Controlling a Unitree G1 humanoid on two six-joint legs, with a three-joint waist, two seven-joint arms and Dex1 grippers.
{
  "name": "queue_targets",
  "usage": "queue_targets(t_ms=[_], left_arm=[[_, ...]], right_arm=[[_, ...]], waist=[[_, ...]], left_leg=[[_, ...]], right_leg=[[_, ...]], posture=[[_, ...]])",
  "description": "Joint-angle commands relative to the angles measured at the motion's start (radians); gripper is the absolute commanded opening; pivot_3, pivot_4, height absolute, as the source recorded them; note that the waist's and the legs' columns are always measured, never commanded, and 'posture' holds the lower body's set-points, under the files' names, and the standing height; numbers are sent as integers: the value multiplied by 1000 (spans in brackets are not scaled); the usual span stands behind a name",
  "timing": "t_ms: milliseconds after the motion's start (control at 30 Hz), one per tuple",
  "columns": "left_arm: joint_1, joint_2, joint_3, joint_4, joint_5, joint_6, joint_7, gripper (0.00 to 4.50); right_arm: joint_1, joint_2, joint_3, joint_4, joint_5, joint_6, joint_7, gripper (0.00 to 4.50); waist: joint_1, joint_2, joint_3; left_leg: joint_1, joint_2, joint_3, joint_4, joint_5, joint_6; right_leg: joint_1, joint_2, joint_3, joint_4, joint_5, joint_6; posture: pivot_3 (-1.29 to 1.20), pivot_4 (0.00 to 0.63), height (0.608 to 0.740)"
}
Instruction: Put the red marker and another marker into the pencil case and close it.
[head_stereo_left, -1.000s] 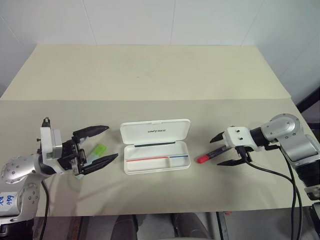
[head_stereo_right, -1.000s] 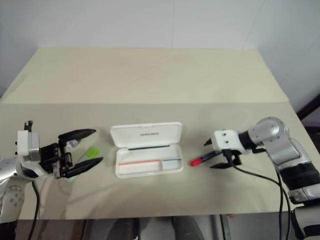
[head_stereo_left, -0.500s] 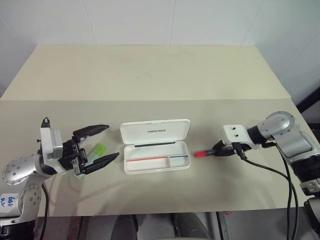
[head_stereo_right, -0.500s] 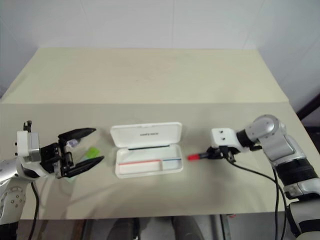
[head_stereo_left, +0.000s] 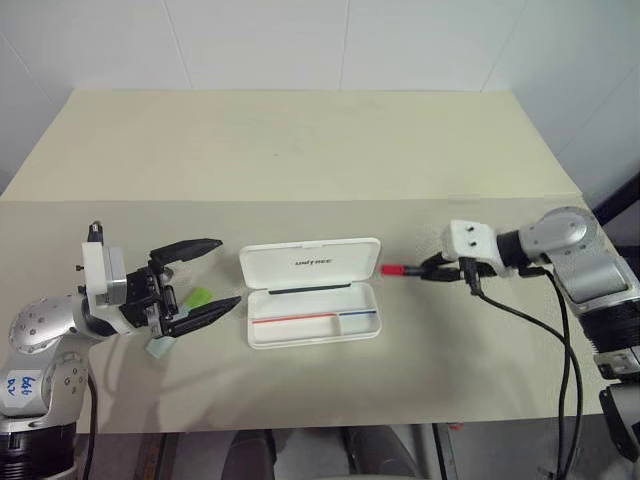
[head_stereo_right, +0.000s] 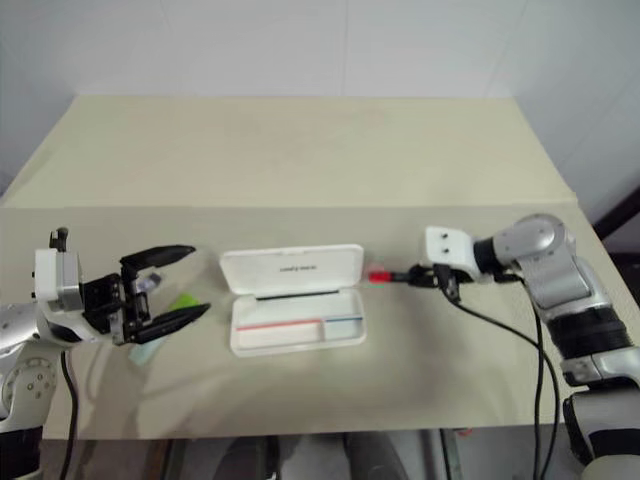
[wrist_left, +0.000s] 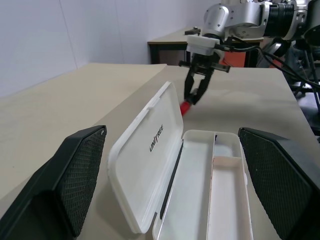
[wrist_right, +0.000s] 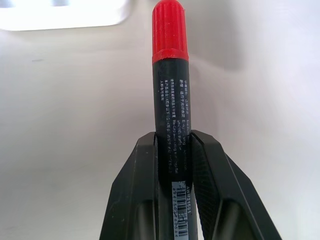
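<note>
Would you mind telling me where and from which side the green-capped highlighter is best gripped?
Judging from its pose, grip the pale mint barrel of the highlighter, across its short width, coming down from above. It lies flat on the table below the open left hand's fingers, so a sideways approach would push it.

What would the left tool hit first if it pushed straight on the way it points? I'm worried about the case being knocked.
Most likely the pencil case: the left tool, wide open, looks straight at the raised lid and tray. The green highlighter lies below its fingers; whether it would be brushed first is unclear.
</note>
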Motion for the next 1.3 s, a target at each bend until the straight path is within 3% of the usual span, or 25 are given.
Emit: queue_targets(t_ms=[33,433,600,767,900,1000,1300], left_arm=[[-27,19,-3,6,-9,-9,-18,4500],[-78,24,-25,48,-4,-9,-43,4500],[-86,30,-20,61,-11,-9,-66,4500],[-82,58,-15,96,4,-21,-116,4500],[-82,71,-19,121,9,-28,-141,4500],[-93,66,-23,126,12,-31,-140,4500],[-89,65,-31,121,23,-33,-127,4500]], right_arm=[[-36,-8,-51,-13,-12,14,-59,570],[-167,61,-95,7,-27,74,-268,570],[-195,114,-161,-177,123,197,-237,570],[-243,162,-205,-412,337,443,-221,570],[-213,109,-138,-637,484,690,-164,570],[-166,97,-66,-745,487,734,-178,570],[-101,115,202,-755,255,631,-255,570]], waist=[[0,0,0],[-3,1,1],[-3,1,1],[-2,2,1],[3,2,1],[5,2,1],[-1,2,1]], left_leg=[[0,0,0,0,0,0],[-1,0,0,-1,0,0],[-1,0,0,-1,0,0],[-3,1,-1,-2,0,0],[-4,1,-1,-2,0,0],[-5,0,-2,-2,0,0],[-5,0,-1,-2,0,0]], right_leg=[[0,0,0,0,0,0],[-1,0,0,0,0,0],[-2,0,0,0,0,0],[-4,1,-1,1,0,0],[-4,0,-2,0,0,-1],[-4,-2,-3,-1,-1,-1],[-6,-1,-2,-1,-1,-1]], posture=[[0,150,740],[0,150,740],[0,150,740],[0,150,740],[0,150,740],[0,150,740],[0,150,740]])
